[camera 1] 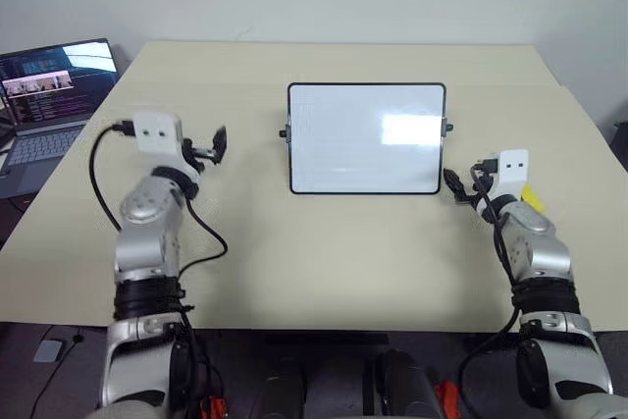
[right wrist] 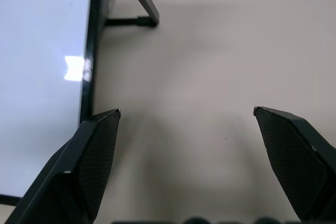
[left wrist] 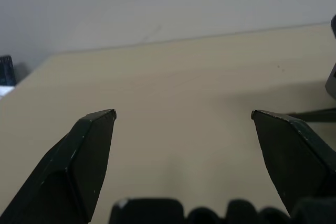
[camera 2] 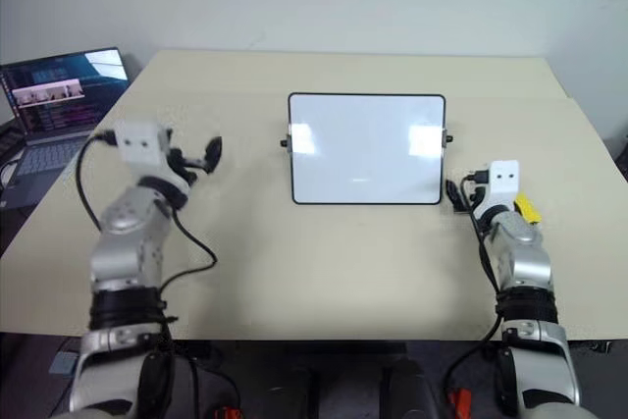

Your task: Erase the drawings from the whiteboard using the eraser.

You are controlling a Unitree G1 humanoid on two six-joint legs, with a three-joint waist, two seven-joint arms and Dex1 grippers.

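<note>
Just beside right tool (camera 2: 459, 193) — eraser (camera 2: 528, 208), untouched

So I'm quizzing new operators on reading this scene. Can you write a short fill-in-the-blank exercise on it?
1. The whiteboard surface shows ____ drawings.
2. The yellow eraser lies on the table beside the ____ claw.
3. The left claw has its fingers ____, with nothing between them.
4. The laptop sits on the robot's ____ side.

Missing words: no; right; open; left
</note>
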